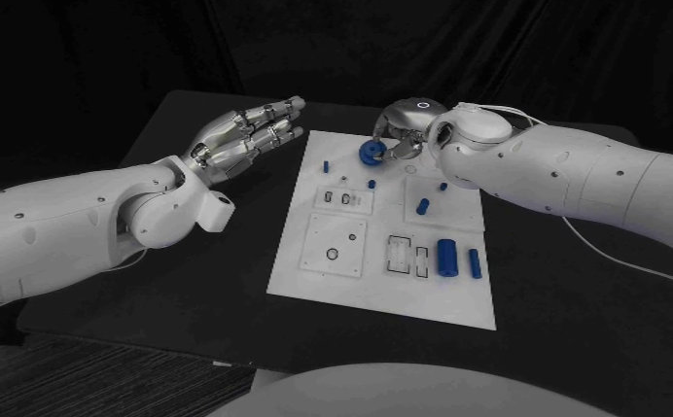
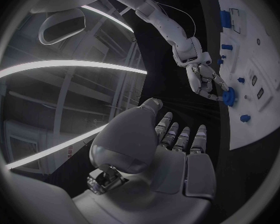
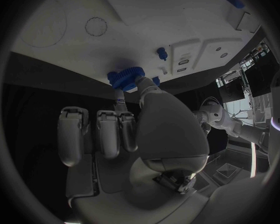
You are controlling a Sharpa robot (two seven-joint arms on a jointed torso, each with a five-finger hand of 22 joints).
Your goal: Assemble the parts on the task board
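Right hand (image 1: 400,133) pinches blue gear (image 1: 371,153) over task board (image 1: 378,286) at 12 o'clock edge | left hand (image 1: 250,137) empty, fingers extended, off board at 10 o'clock | risk: shallow fingertip pinch may let gear tilt or drop before seating.

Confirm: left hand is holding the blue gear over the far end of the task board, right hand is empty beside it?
Swapped. The head view shows the right hand pinching the blue gear over the far end of the task board; the left hand is empty beside it, fingers extended.
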